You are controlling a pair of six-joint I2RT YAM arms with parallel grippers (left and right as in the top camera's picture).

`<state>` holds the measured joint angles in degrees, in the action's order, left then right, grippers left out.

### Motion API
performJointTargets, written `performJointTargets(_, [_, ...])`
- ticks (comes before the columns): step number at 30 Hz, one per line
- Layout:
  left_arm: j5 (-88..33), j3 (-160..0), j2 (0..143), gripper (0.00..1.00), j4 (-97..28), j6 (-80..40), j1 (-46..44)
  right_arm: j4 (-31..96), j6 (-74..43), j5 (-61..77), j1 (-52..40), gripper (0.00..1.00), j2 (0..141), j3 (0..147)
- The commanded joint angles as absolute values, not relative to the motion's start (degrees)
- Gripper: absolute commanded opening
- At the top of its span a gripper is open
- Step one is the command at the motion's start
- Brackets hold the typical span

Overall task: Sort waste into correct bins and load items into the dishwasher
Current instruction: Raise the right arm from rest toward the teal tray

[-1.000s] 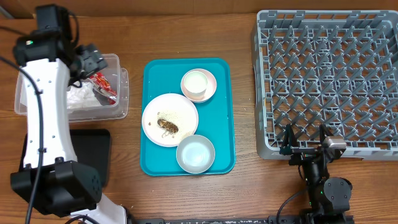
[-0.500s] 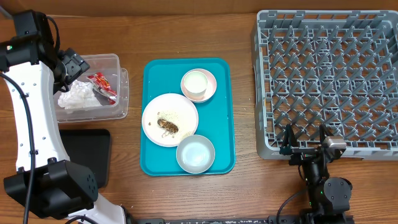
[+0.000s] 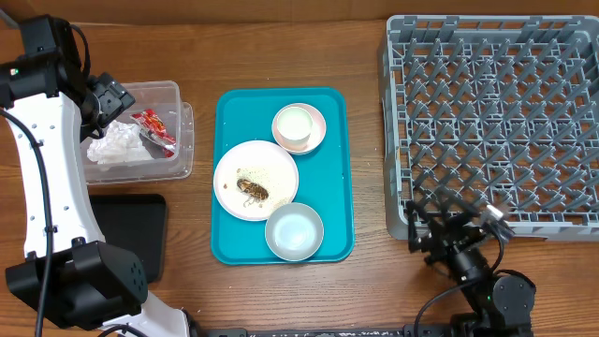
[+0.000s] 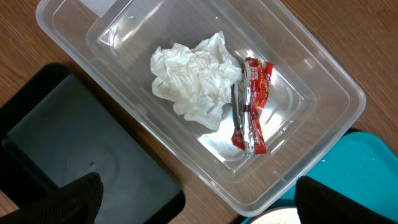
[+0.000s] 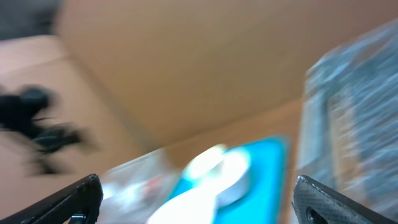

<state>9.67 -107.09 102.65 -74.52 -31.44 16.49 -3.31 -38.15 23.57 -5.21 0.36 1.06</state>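
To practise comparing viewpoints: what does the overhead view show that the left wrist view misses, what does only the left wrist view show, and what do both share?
Only overhead: the dish rack, food scraps, cup and bowl. Only left wrist: the end of the clear tub that the left arm covers from above. Both: the napkin and the wrapper in the tub, the black tray beside it.

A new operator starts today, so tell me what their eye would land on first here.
The teal tray in the middle stands out, carrying a white plate with brown scraps, a cup on a pink saucer and a bowl. Right of it sits the big grey dish rack; left of it, a clear tub holds a crumpled napkin and a red wrapper.
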Motion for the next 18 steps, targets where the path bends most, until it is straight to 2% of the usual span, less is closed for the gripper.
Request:
performJointTargets(1, [10.50, -107.53, 100.92, 1.00, -74.52, -32.36, 16.10, -2.00, -58.85, 38.28, -4.80, 1.00, 0.16, 0.47])
performJointTargets(5, [10.50, -107.50, 100.92, 1.00, -74.52, -32.36, 16.10, -7.84, -75.37, 34.35, -4.80, 1.00, 0.16, 0.47])
performJointTargets(9, [10.50, -107.50, 100.92, 1.00, -74.52, -32.36, 16.10, -23.83, -76.73, 30.83, -4.80, 1.00, 0.16, 0.58])
performJointTargets(11, [10.50, -107.50, 100.92, 1.00, -74.52, -32.36, 16.10, -27.22, -76.73, 27.20, -4.80, 1.00, 0.16, 1.91])
performJointTargets(18, [10.50, -107.53, 100.92, 1.00, -74.52, -32.36, 16.10, -14.17, -73.58, 17.12, -4.80, 1.00, 3.92, 14.66])
